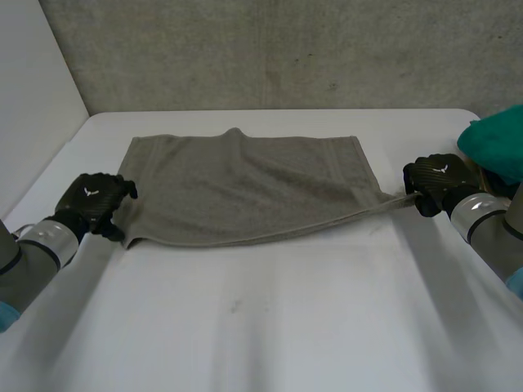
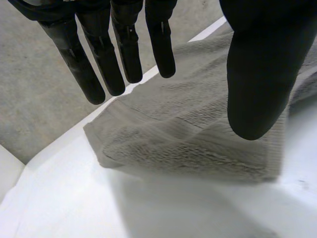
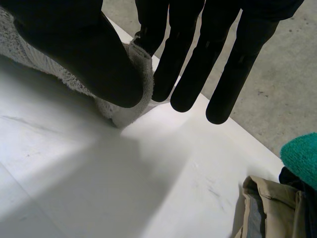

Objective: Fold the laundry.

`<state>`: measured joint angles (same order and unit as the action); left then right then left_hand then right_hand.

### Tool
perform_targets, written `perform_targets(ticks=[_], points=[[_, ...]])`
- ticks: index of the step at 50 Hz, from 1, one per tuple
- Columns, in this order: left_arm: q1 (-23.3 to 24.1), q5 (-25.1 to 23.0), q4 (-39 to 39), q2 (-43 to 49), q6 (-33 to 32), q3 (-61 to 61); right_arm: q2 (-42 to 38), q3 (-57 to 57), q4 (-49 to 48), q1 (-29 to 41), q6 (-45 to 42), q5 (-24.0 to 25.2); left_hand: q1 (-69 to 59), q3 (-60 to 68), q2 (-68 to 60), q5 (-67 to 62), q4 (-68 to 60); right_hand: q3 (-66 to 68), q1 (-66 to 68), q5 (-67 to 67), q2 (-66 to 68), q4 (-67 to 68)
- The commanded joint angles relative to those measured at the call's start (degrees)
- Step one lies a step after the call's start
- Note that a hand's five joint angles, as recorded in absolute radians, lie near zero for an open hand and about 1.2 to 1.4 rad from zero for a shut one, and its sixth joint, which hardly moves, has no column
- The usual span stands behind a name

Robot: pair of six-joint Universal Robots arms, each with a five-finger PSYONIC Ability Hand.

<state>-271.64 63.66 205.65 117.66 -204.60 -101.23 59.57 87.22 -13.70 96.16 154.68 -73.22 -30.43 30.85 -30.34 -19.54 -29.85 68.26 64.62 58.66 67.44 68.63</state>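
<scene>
One grey towel is laid flat, long axis running from the left hand to the right hand. Its near corner is pinched by the right one (thumb against fingers, cloth drawn taut). The left is held slack with nothing grasped, the towel's other end just under its fingertips, so that corner probably gets grabbed next.

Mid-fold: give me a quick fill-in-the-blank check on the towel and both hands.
The right hand pinches a ____ of the grey towel. The left hand, by the towel's other near corner, is ____. The teal cloth lies by the robot's ____ arm.
Missing: corner; open; right.
</scene>
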Motion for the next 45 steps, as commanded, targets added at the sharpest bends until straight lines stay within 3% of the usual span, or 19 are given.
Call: perform_targets(ticks=[1,8,13,16,17,18,19,28,32,39,41,45], points=[[0.2,-0.2,0.5,2.0,-0.7,-1.0,-0.2,0.1,0.0,0.4,0.0,0.0,-2.1,1.7,-2.2,-3.0,-2.7,11.7,15.4,11.3,12.6,11.4],[1.0,1.1,2.6,5.7,-0.6,1.8,-0.2,0.3,0.0,0.5,0.0,0.0,-3.2,2.7,-3.2,-4.1,-3.7,11.7,15.4,11.3,12.6,11.4],[1.9,2.3,3.4,7.1,-0.1,3.8,-0.2,0.3,0.0,0.3,0.0,0.0,-11.7,11.3,-11.8,-12.6,-12.3,11.7,15.4,11.3,12.6,11.4],[2.9,2.5,4.0,7.8,0.6,4.8,-0.1,0.3,0.2,0.3,0.0,0.1,-25.6,25.2,-25.7,-26.5,-26.2,11.7,15.4,11.3,12.6,11.4],[3.0,2.7,4.1,7.9,0.8,5.1,0.0,0.3,0.3,0.3,0.0,0.1,-32.0,31.6,-32.1,-32.9,-32.6,11.7,15.4,11.3,12.6,11.4],[3.5,2.8,4.1,8.0,0.9,5.4,0.1,0.4,0.3,0.3,0.0,0.2,-46.7,46.3,-46.8,-47.6,-47.3,11.7,15.4,11.3,12.6,11.4],[3.6,2.8,4.1,7.9,1.0,5.5,0.3,0.3,0.3,0.3,0.0,0.2,-49.5,49.1,-49.6,-50.4,-50.1,11.7,15.4,11.3,12.6,11.4],[2.2,2.9,0.8,-1.3,0.3,2.2,6.5,0.7,6.9,0.3,-3.3,1.8,-49.6,49.2,-49.7,-50.5,-50.1,11.7,15.4,11.3,12.6,11.4],[1.0,3.7,-6.0,-7.3,-3.6,-0.9,10.5,0.8,16.1,-0.4,-13.4,3.1,-49.6,49.2,-49.7,-50.5,-50.1,11.7,15.4,11.3,12.6,11.4],[-1.6,7.6,-23.5,-14.8,-20.0,-6.8,15.2,5.1,44.9,-3.8,-38.9,0.4,-49.6,49.2,-49.7,-50.5,-50.1,11.7,15.4,11.3,12.6,11.4],[-1.5,8.4,-25.6,-16.2,-25.5,-8.1,15.5,6.1,47.7,-3.9,-43.0,0.7,-49.6,49.2,-49.7,-50.5,-50.1,11.7,15.4,11.3,12.6,11.4],[0.1,9.6,-24.5,-16.3,-30.3,-7.3,14.5,5.3,43.4,-2.6,-39.0,1.3,-49.6,49.2,-49.7,-50.5,-50.1,11.7,15.4,11.3,12.6,11.4]])
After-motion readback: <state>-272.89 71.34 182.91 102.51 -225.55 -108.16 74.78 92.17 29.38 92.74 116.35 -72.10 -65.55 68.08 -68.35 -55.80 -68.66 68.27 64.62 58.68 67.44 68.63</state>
